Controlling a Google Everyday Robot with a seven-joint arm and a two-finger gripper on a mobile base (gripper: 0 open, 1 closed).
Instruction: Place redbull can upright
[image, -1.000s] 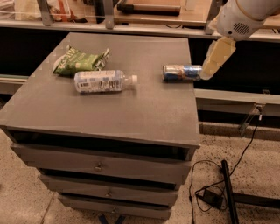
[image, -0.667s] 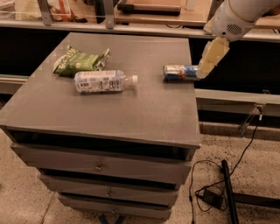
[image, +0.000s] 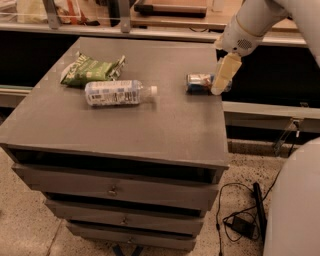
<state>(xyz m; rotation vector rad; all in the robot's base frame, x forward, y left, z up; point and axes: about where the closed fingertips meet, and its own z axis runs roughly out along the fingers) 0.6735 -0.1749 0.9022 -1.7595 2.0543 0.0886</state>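
The redbull can (image: 200, 82) lies on its side near the right edge of the grey cabinet top (image: 150, 125), blue and silver with a bit of red. My gripper (image: 221, 80) hangs from the white arm at the upper right, its pale fingers pointing down just at the can's right end, partly covering it. I cannot tell whether it touches the can.
A clear plastic bottle (image: 117, 93) with a white label lies on its side at mid-left. A green snack bag (image: 90, 70) lies behind it. The cabinet has drawers below. Cables and a power brick (image: 242, 225) lie on the floor at the right.
My gripper has moved slightly down and left, closer over the can's right end. The can, bottle and bag have not moved.
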